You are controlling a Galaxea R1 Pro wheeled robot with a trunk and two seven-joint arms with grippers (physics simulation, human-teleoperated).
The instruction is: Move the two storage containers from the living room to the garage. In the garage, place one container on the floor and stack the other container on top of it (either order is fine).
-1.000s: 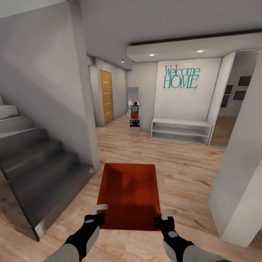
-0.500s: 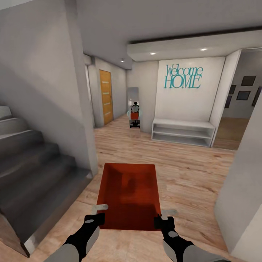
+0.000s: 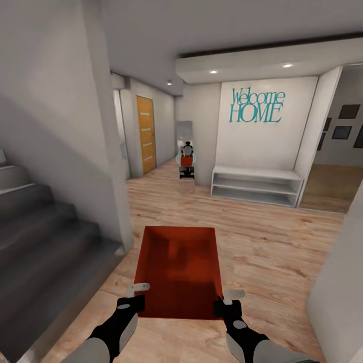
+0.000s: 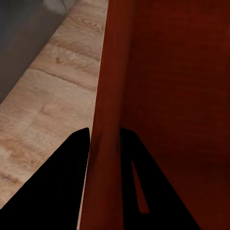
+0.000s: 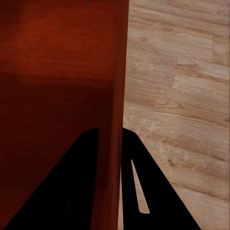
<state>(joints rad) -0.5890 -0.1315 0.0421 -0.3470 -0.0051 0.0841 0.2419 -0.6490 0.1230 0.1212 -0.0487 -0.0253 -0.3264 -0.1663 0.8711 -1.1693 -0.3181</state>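
Observation:
An orange-red open-top storage container (image 3: 179, 269) hangs in front of me above the light wood-plank floor (image 3: 262, 237). My left gripper (image 3: 132, 301) is shut on its left wall (image 4: 109, 120), one finger inside the bin and one outside. On the opposite side, my right gripper (image 3: 222, 306) is shut on the right wall (image 5: 117, 96) in the same way. The bin looks level and nothing lies in it. The second container is out of view.
Dark grey stairs (image 3: 45, 247) rise at the left beside a white wall corner (image 3: 118, 201). Ahead are a white low shelf bench (image 3: 257, 184) under teal "Welcome HOME" lettering (image 3: 256, 106), an orange door (image 3: 146, 133), and a white wall (image 3: 340, 292) close on the right.
The camera has moved forward and a little right: stairs slid left and the right wall slid further right. The container and both grippers keep the same place before me.

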